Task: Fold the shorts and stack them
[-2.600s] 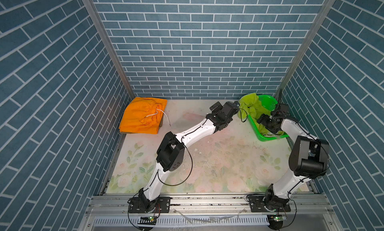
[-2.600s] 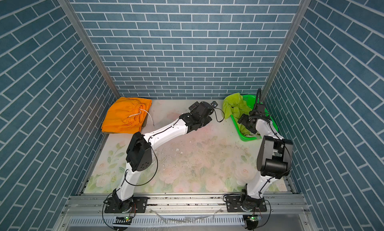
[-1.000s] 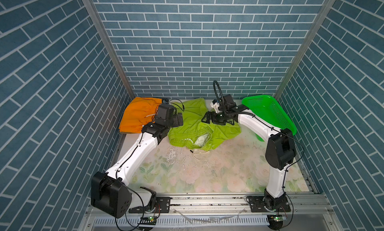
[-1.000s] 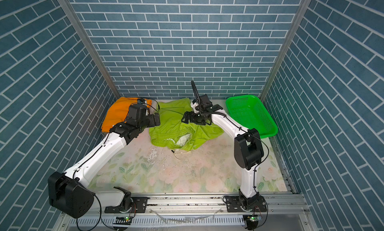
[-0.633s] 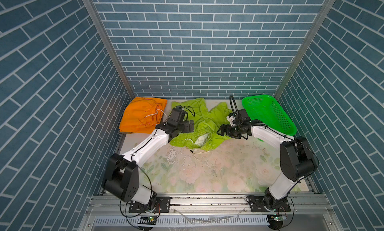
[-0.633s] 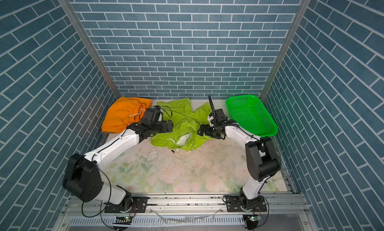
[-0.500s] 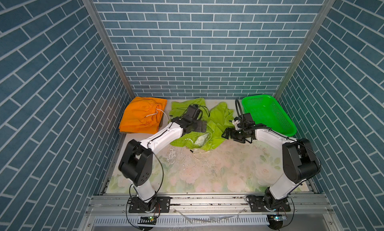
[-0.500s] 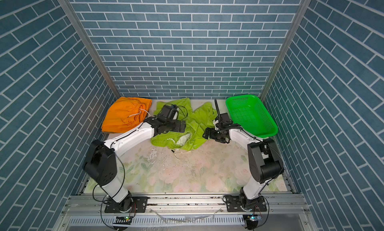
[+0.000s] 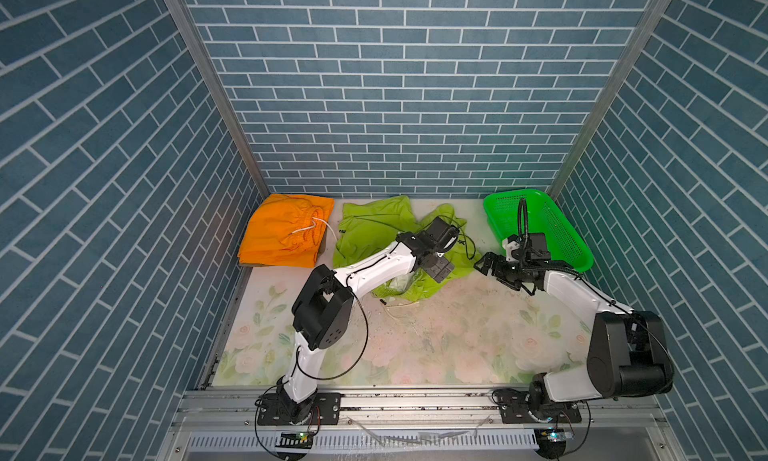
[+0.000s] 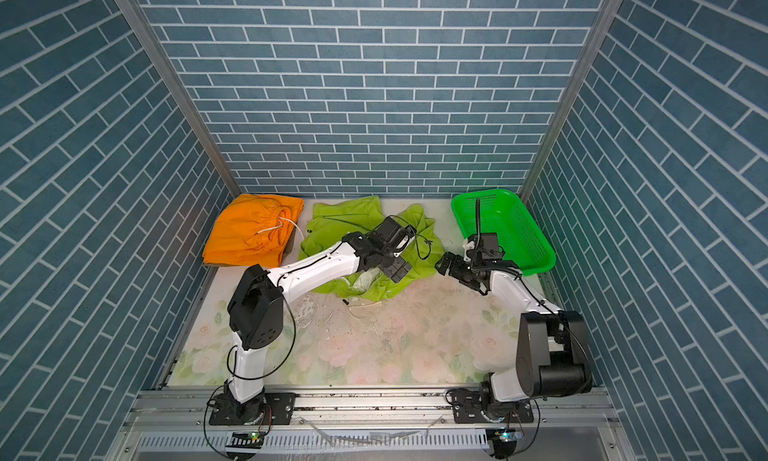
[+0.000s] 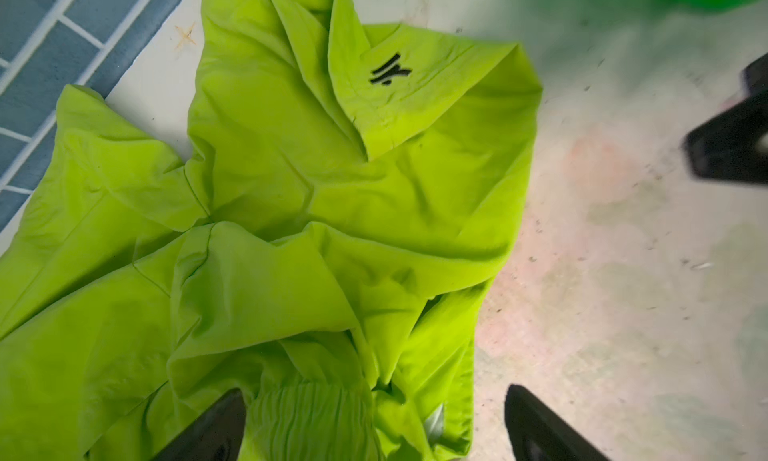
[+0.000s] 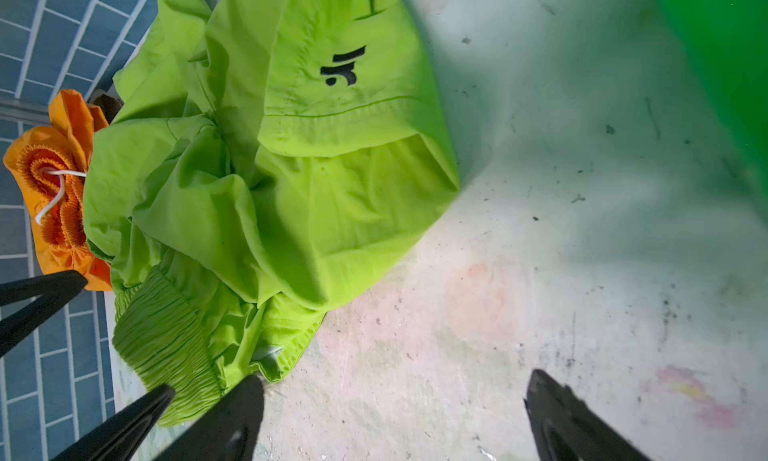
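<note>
On the bench (image 9: 457, 334), your lime green shorts (image 9: 365, 230) lie crumpled, waistband bunched; left end effector (image 9: 438, 268) and right end effector (image 9: 487, 265) spread wide.

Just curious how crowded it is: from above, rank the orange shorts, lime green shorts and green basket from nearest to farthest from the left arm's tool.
1. Lime green shorts: right under the left tool, middle back.
2. Green basket: to its right, back right corner.
3. Orange shorts: back left corner, farthest.

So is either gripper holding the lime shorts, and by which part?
Nothing is held. The left gripper is open above the lime shorts near the waistband; the right gripper is open above the table.
</note>
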